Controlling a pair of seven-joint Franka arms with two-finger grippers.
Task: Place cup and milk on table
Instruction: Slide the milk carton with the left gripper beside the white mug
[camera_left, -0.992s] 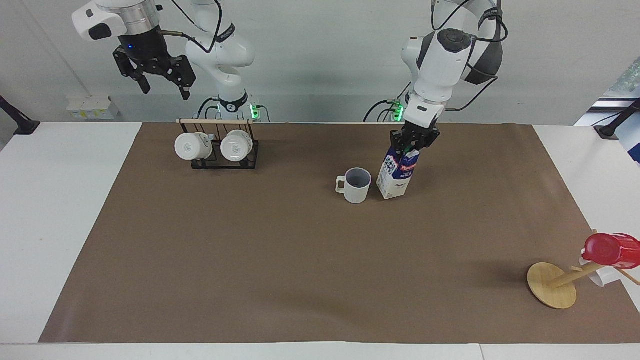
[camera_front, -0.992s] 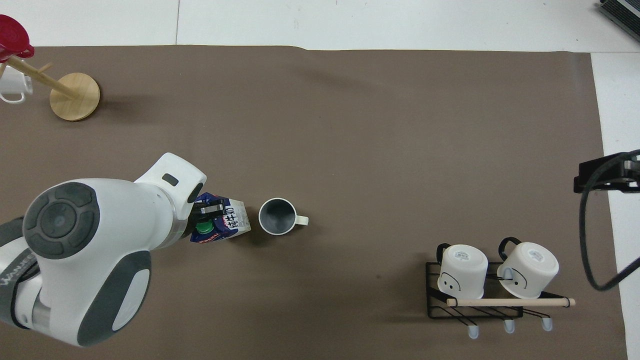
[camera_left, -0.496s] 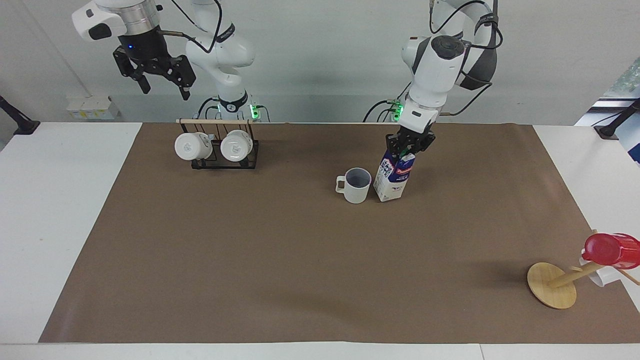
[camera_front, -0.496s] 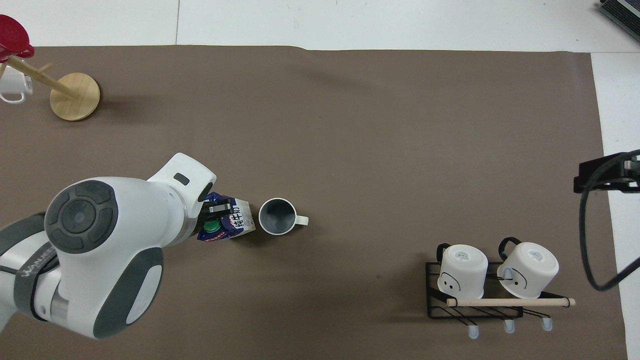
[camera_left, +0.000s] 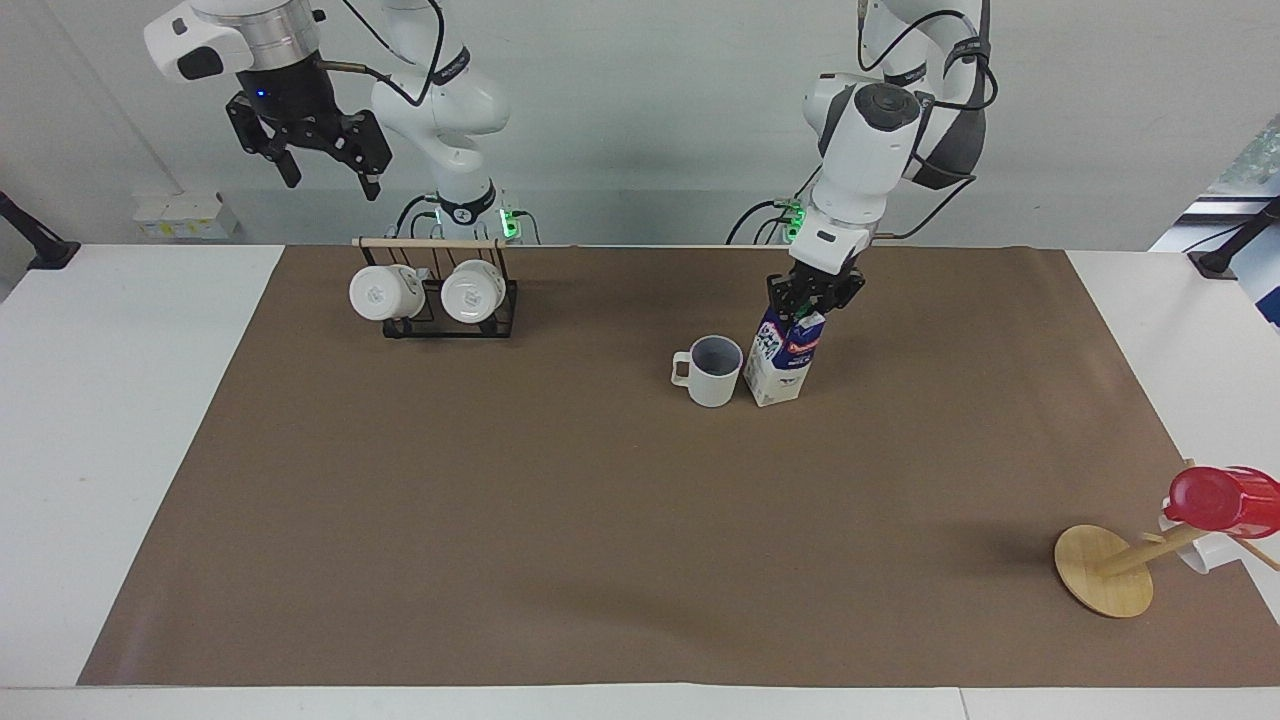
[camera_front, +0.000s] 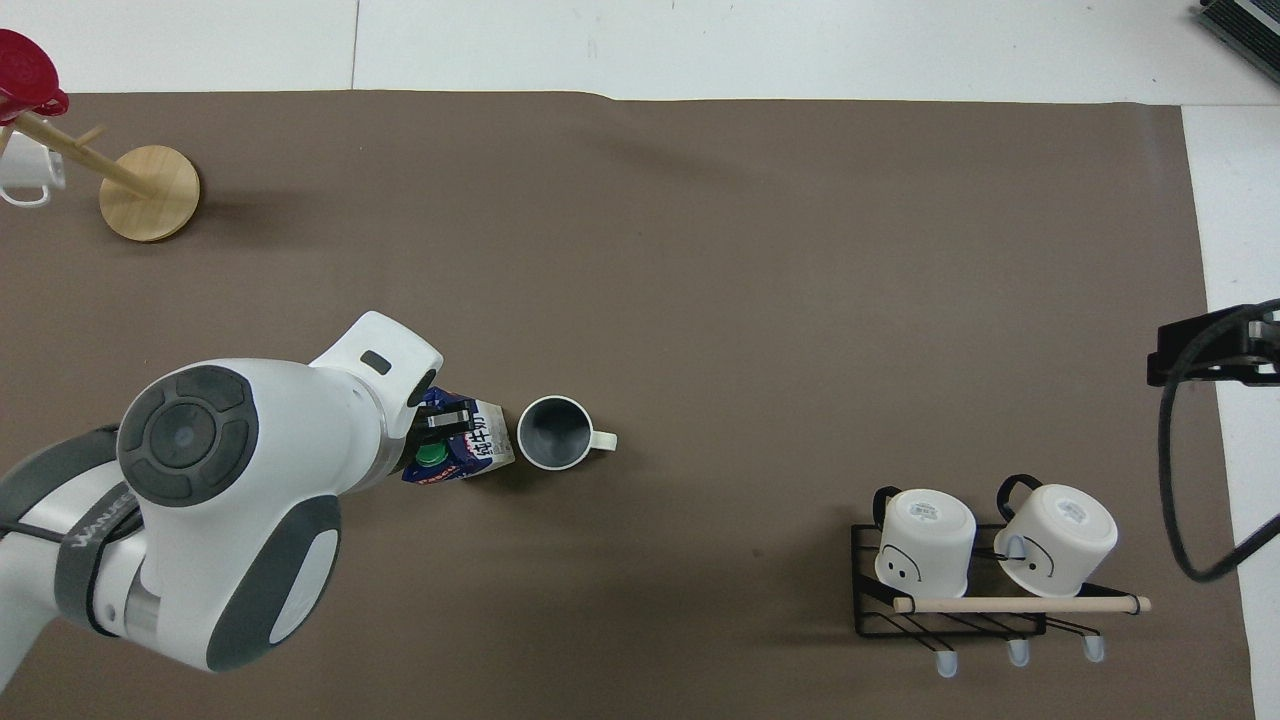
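My left hand (camera_left: 806, 300) is gripping the top of the tilted blue-and-white milk carton (camera_left: 781, 361), seemingly resting on the brown-matted white worktop (camera_left: 560, 520), beside the off-white mug (camera_left: 709, 371). My right hand (camera_left: 318, 152) is waiting raised, fingers spread.

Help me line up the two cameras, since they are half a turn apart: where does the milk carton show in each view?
Facing view: the milk stands on the brown mat right of centre, its top in the left gripper.
Overhead view: the milk is left of centre, partly under the left arm's wrist.
Shared landmark: the cup, standing upright beside the carton toward the right arm's end of the table.
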